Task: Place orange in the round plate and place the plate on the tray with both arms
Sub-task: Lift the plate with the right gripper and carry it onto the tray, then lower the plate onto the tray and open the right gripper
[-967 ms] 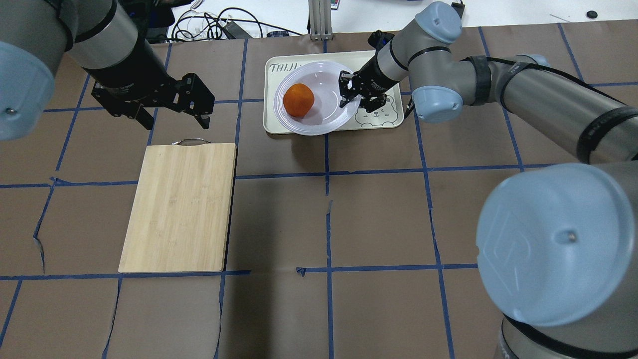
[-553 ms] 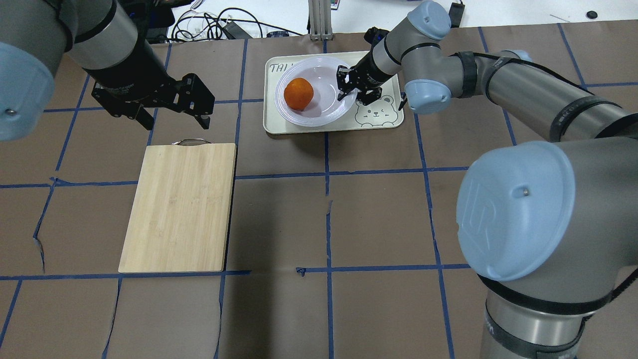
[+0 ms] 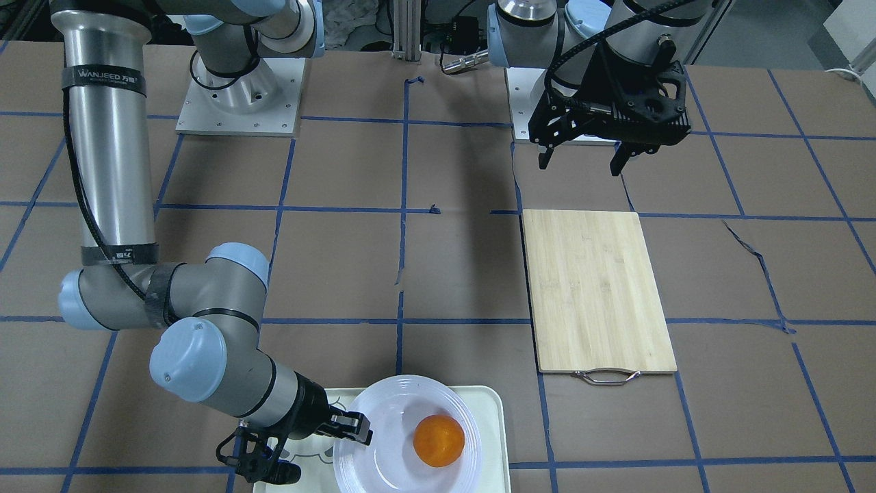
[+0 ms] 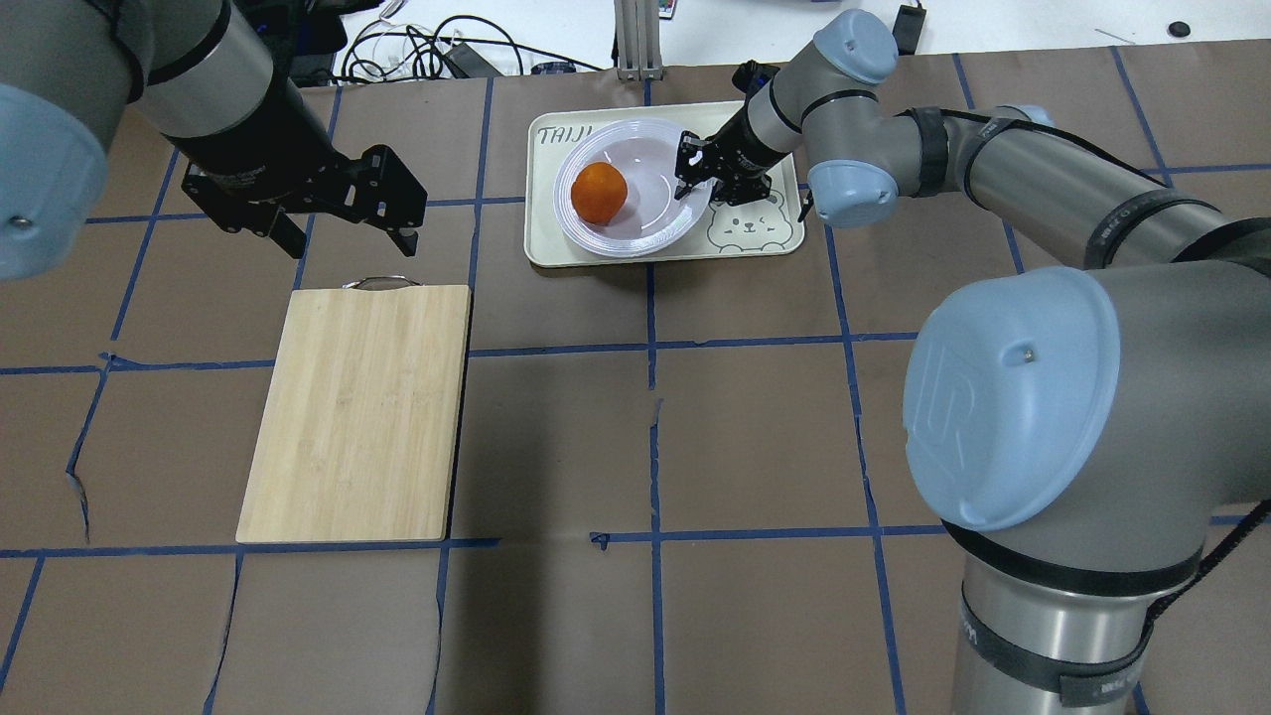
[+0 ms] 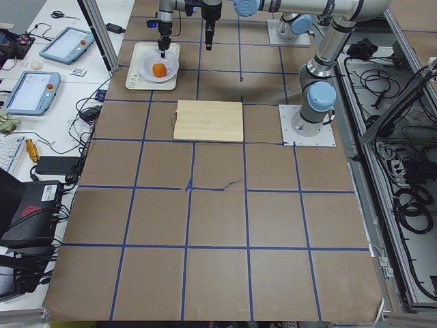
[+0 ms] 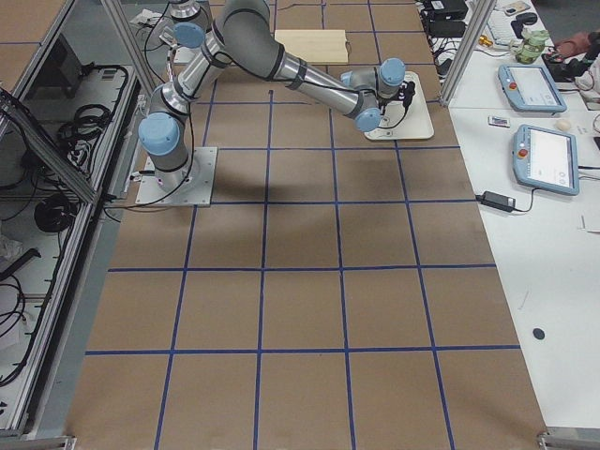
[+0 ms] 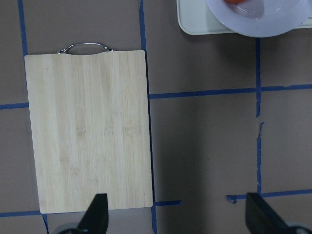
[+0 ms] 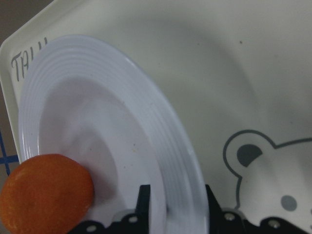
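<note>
The orange (image 4: 599,193) lies in the left half of the round plate (image 4: 650,214), over the tray (image 4: 760,226) at the table's far side. My right gripper (image 4: 698,175) is just opening at the plate's right rim. In the right wrist view its fingers straddle the ridged rim of the plate (image 8: 122,97), with the orange (image 8: 44,195) at lower left and the tray's (image 8: 234,73) bear face at right. Whether the plate rests on the tray I cannot tell. My left gripper (image 4: 348,223) hangs open and holds nothing, left of the tray, beyond the cutting board's handle.
A wooden cutting board (image 4: 357,412) with a metal handle lies on the left half of the table, below my left gripper (image 7: 178,214). Cables (image 4: 427,50) and a metal post (image 4: 635,40) stand behind the tray. Blue tape lines cross the brown table cover.
My right gripper has carried the plate with the orange a little further onto the tray and lower. The left arm has not moved.
</note>
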Motion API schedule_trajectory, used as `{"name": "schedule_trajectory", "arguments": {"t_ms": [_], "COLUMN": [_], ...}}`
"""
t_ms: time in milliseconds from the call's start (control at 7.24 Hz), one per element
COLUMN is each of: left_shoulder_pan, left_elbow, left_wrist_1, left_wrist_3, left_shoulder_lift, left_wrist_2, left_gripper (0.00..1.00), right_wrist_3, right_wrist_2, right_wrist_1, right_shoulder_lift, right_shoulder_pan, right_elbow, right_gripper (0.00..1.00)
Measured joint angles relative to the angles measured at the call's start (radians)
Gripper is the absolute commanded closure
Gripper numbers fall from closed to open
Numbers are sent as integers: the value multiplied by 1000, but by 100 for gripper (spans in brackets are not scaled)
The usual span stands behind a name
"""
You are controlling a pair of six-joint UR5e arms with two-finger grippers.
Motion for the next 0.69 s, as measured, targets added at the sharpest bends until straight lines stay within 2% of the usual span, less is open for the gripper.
{"name": "schedule_trajectory", "arguments": {"t_ms": [276, 553, 691], "left_shoulder_pan": [0, 1, 1], "left_elbow": [0, 1, 1], "left_wrist_1": [0, 0, 0], "left_wrist_3": [0, 0, 0], "left_shoulder_lift": [0, 0, 0], "left_wrist_2": [0, -1, -1], "left_gripper": [0, 0, 0], "right_wrist_3": [-45, -162, -201], "right_wrist_2": [-54, -218, -311], "right_wrist_1": [3, 55, 158], "right_shoulder_lift": [-25, -96, -167], "right_shoulder_pan": [-47, -64, -65], "right_elbow": [4, 4, 3], "right_gripper": [17, 12, 9]}}
